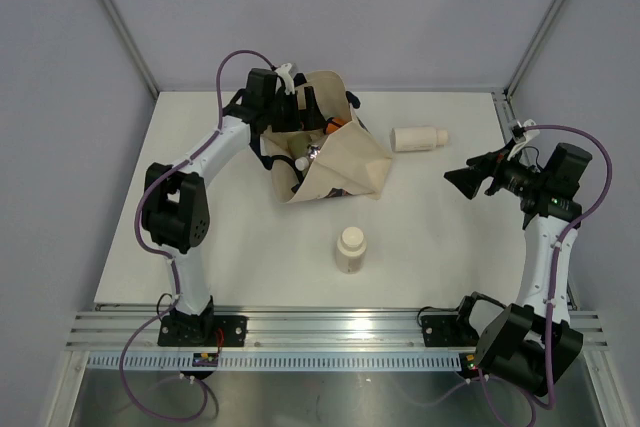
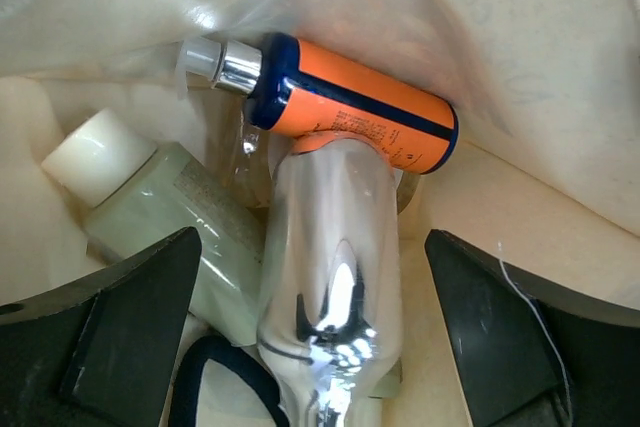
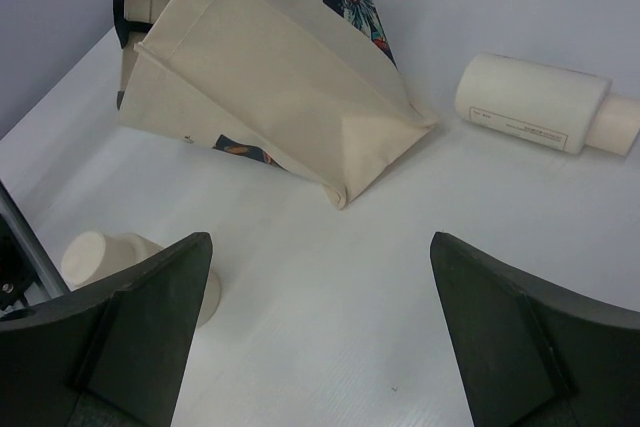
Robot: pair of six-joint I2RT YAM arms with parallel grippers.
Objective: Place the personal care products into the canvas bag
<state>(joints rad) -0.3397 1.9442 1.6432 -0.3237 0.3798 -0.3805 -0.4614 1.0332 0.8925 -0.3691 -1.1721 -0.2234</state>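
Observation:
The canvas bag (image 1: 335,152) lies at the back middle of the table, mouth toward my left gripper (image 1: 292,112). That gripper (image 2: 312,342) is open inside the bag, its fingers either side of a shiny silver bottle (image 2: 335,287) without touching it. An orange bottle (image 2: 350,102) with a navy stripe and silver collar and a pale green bottle (image 2: 165,222) with a cream cap lie beside it. A cream-white bottle (image 1: 418,138) lies on its side right of the bag. A beige bottle (image 1: 350,249) stands in front of the bag. My right gripper (image 1: 466,179) is open and empty.
In the right wrist view the bag (image 3: 270,87), the cream-white bottle (image 3: 540,102) and the beige bottle (image 3: 110,257), partly behind a finger, show beyond the open gripper (image 3: 320,337). A navy handle (image 2: 215,382) loops under the silver bottle. Frame posts stand at the back corners.

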